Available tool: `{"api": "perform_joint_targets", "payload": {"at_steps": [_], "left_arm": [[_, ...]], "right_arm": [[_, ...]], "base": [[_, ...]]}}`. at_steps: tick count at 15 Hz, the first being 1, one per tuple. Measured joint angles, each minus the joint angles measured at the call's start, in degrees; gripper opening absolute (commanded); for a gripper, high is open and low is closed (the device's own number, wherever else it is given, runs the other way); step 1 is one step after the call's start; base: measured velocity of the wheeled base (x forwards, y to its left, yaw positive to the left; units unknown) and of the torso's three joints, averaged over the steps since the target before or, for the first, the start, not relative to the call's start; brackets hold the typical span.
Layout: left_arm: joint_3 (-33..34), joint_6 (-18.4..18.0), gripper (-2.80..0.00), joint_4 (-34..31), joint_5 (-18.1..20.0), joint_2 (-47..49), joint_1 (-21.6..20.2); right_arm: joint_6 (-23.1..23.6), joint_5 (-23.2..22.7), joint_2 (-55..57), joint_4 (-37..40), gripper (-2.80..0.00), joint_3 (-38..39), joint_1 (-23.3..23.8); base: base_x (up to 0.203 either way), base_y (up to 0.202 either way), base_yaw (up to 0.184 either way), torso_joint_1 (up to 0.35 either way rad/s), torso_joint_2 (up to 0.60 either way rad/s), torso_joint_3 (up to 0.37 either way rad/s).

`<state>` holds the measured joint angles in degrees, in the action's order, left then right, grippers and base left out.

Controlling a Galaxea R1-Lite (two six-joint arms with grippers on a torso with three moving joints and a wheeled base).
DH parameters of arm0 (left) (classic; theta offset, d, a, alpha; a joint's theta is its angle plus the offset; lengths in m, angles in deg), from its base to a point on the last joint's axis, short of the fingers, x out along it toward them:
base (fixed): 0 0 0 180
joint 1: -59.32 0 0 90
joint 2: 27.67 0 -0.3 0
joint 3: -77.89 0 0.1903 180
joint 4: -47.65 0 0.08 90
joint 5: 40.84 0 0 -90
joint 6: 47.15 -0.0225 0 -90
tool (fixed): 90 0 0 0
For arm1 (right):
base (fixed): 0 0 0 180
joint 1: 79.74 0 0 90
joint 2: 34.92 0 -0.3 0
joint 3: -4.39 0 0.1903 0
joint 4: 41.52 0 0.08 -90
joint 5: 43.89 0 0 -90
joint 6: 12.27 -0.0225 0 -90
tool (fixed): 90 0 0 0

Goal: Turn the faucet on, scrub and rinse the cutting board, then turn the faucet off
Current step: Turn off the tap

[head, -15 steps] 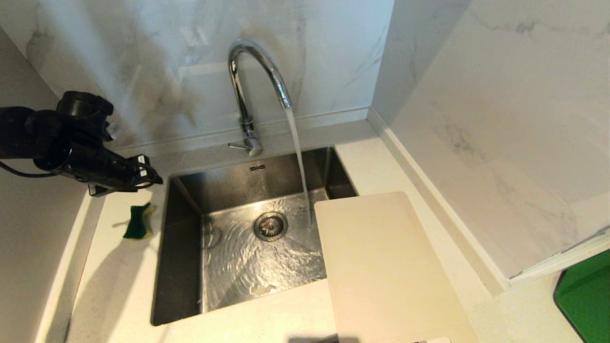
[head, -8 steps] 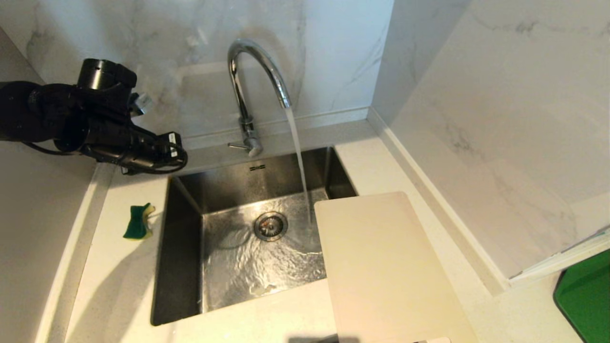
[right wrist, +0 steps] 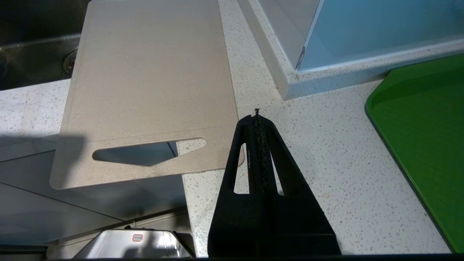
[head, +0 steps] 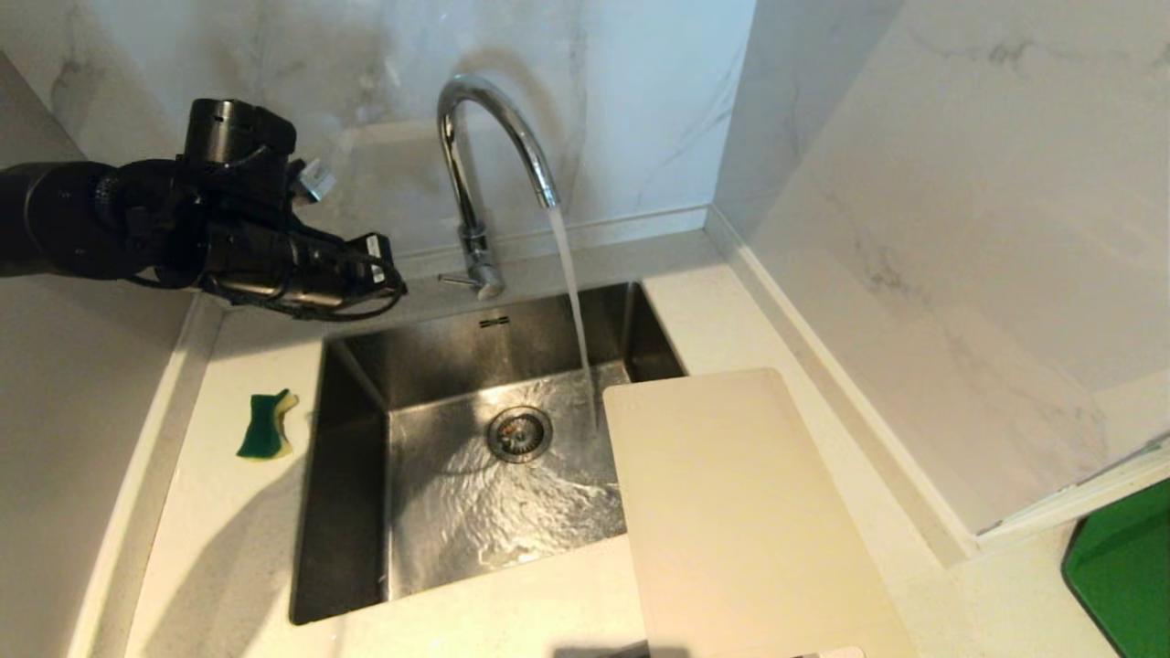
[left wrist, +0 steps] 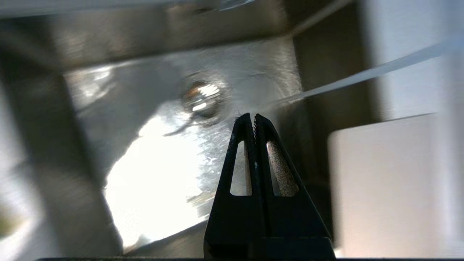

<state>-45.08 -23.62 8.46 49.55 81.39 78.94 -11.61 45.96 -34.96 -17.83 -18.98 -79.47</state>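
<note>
Water runs from the faucet (head: 484,174) at upper centre. The cutting board (head: 740,512) lies dry at lower right, over the sink (head: 347,512) corner. The left gripper (head: 388,274), clenched and empty, should stay shut and go to the faucet; the right gripper (right wrist: 256,116) is clenched.

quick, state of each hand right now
Left hand: closed, holding nothing, above the steel sink.
Right hand: closed, holding nothing.

We see bare counter between the sponge (head: 266,426) and the sink (head: 352,512) rim, and the basin's left half stands free — though the faucet (head: 475,174) and its stream cross the middle, and the cutting board (head: 740,512) roofs the right corner, hemmed by the wall (head: 914,183).
</note>
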Motion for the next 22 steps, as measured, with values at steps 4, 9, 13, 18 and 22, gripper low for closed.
{"api": "perform_joint_targets", "payload": {"at_steps": [4, 9, 13, 18, 22], "left_arm": [[2.1, 5.5, -2.8, 6.7, 4.1, 1.4, 1.0], [9.1, 6.6, -2.8, 31.4, 2.7, 5.4, 1.2], [10.9, 4.3, -2.8, 47.8, 2.2, 11.3, 2.1], [11.4, -1.4, -2.8, 59.2, -0.3, 16.3, 2.2], [11.0, -6.8, -2.8, 62.3, -2.3, 19.9, 2.4]], "right_arm": [[0.0, 0.0, 0.0, 0.0, -2.8, 0.0, 0.0], [0.0, 0.0, 0.0, 0.0, -2.8, 0.0, 0.0], [0.0, 0.0, 0.0, 0.0, -2.8, 0.0, 0.0], [0.0, 0.0, 0.0, 0.0, -2.8, 0.0, 0.0], [0.0, 0.0, 0.0, 0.0, -2.8, 0.0, 0.0]], "base": [[0.0, 0.0, 0.0, 0.0, 0.0, 0.0], [0.0, 0.0, 0.0, 0.0, 0.0, 0.0], [0.0, 0.0, 0.0, 0.0, 0.0, 0.0], [0.0, 0.0, 0.0, 0.0, 0.0, 0.0], [0.0, 0.0, 0.0, 0.0, 0.0, 0.0]]}}
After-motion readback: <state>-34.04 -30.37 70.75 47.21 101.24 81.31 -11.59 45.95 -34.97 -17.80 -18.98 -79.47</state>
